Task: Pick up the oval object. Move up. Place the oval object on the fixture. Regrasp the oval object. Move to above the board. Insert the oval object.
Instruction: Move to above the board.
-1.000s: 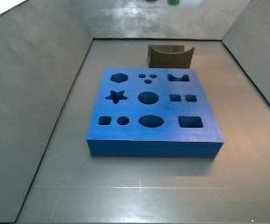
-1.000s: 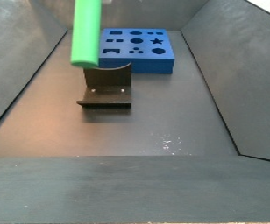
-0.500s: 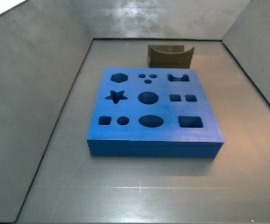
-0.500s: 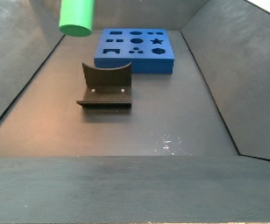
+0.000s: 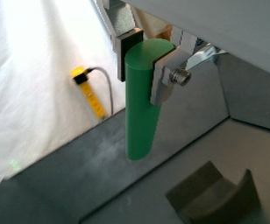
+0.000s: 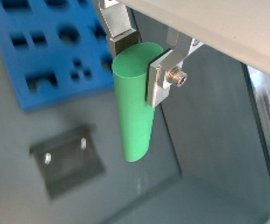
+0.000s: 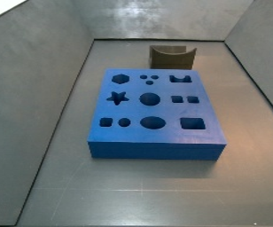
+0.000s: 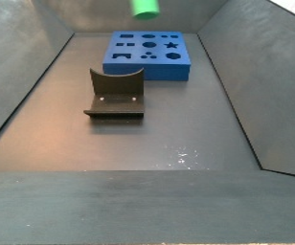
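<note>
1. Now you are seeing the oval object, a smooth bright green rod bearing no readable writing.
2. Your gripper is clamping its upper end, hanging high above the fixture.

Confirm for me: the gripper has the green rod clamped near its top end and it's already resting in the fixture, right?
Not in the fixture. The gripper does clamp the green rod near its top end, but the rod hangs in the air, clear of the fixture. Both wrist views show its free lower end; in a side view only its tip shows, high above the empty fixture.
</note>
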Robot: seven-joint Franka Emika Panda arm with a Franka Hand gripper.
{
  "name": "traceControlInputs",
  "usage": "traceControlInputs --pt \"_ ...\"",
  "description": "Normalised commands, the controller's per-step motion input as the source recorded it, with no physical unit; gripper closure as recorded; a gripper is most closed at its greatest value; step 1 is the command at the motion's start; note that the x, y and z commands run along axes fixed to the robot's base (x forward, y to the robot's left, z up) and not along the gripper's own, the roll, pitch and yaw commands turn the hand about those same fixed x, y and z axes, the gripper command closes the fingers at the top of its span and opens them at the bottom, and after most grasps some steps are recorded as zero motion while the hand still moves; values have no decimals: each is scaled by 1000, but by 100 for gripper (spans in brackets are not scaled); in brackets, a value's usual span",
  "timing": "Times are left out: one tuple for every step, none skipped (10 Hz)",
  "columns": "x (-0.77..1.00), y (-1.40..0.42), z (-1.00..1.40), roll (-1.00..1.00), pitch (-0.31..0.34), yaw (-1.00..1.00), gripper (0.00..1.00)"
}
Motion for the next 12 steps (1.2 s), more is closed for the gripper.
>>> traceControlInputs --pt "-485 -1000 178 -503 -91 1000 100" --pt "-484 -1000 187 -490 -119 1000 100" --pt "-483 -1000 190 -481 -138 1000 100" --pt "-474 -1000 196 -460 -173 1000 100" --pt "-472 -1000 206 -442 -199 1000 100" --pt "-346 -696 152 -413 -238 1000 100" --pt "-227 -434 90 -399 -265 1000 100" --pt "-132 -204 32 -381 -312 1000 100" --pt "-114 -132 21 -370 -338 1000 100" --pt "-104 -50 14 -348 -395 1000 100" --pt "-100 -21 -2 -328 -438 1000 100" --pt "-91 -2 2 -305 -483 1000 100"
